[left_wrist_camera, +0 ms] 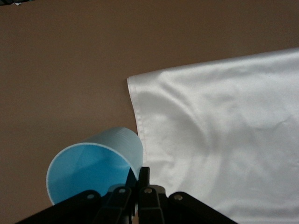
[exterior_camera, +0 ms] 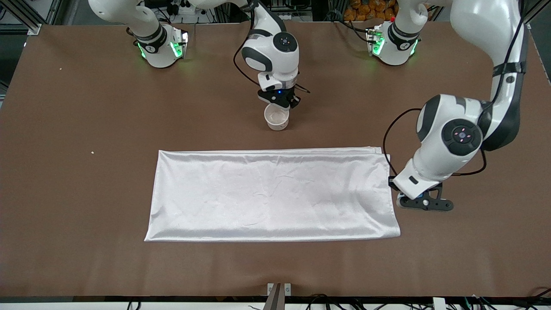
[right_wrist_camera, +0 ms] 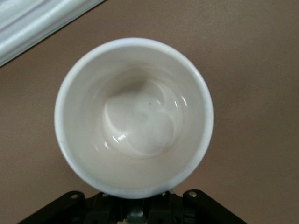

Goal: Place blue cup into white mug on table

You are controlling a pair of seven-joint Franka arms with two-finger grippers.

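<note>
Early stage: left gripper (left_wrist_camera: pixel 138 186) clamped on rim of small translucent bright-blue plastic cup (left_wrist_camera: pixel 93 170) beside white satin cloth (exterior_camera: pixel 271 193), right gripper (exterior_camera: pixel 280 100) pinching off-white ceramic mug (exterior_camera: pixel 276 117), w/ cup-to-mug transfer left.

From across the table, the blue cup (exterior_camera: pixel 401 199) is nearly all hidden under the left gripper (exterior_camera: pixel 424 204), by the cloth's (exterior_camera: pixel 275 193) corner. The white mug's (exterior_camera: pixel 277 118) handle is tucked out of sight under the right gripper (exterior_camera: pixel 280 100).
</note>
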